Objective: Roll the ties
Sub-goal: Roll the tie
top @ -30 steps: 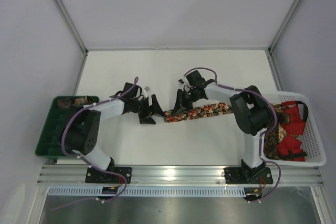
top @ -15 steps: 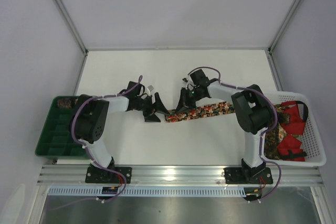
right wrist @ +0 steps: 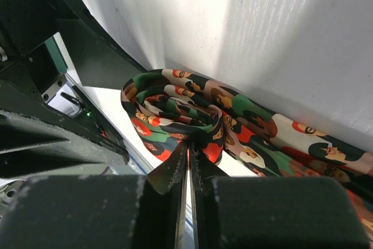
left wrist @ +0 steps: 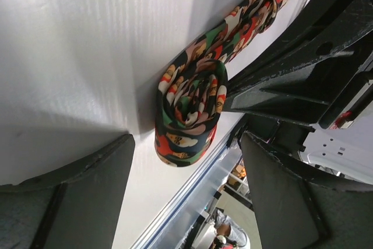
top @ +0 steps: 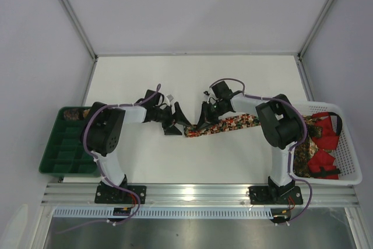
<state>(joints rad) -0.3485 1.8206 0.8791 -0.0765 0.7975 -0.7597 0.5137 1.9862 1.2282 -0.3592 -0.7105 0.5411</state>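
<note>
Far to the left of the left gripper (top: 175, 122) we see one green tray (top: 58, 155), with what look like finished rolls (top: 74, 113) in its far corner; we cannot count them. The left gripper's fingers (left wrist: 76, 185) stand wide apart, straddling the rolled end (left wrist: 189, 109) of the one tie (top: 233, 123) on the table. The right gripper (right wrist: 187, 164) is shut at that coil's outer side, and the flat tail runs off to its right. The fabric looks soft, light and slippery. We judge the coil will spring loose unless it is held across its sides. Farther right sits one white basket (top: 349, 161) holding several tangled ties (top: 317, 155).
</note>
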